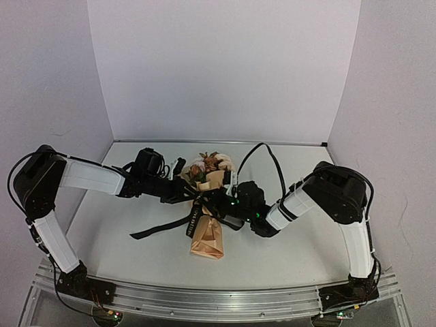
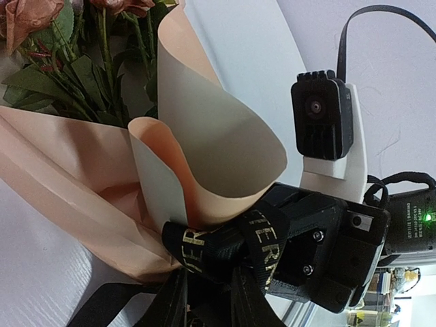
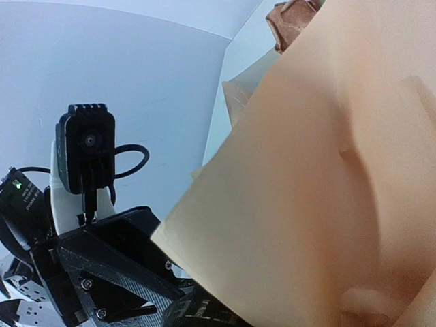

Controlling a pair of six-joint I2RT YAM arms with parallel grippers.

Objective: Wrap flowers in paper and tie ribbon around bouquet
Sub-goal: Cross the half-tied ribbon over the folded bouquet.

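Kraft cone, ribbon at the waist

Bouquet (image 1: pixel 206 228) lies mid-table (image 1: pixel 300 252), blooms toward the far wall. Black ribbon (image 2: pixel 197 248) circles its waist, with tails trailing left. Right gripper (image 1: pixel 218 205) is closed, against the knot. Left gripper (image 1: pixel 189 195) sits opposite; its width cannot be told.
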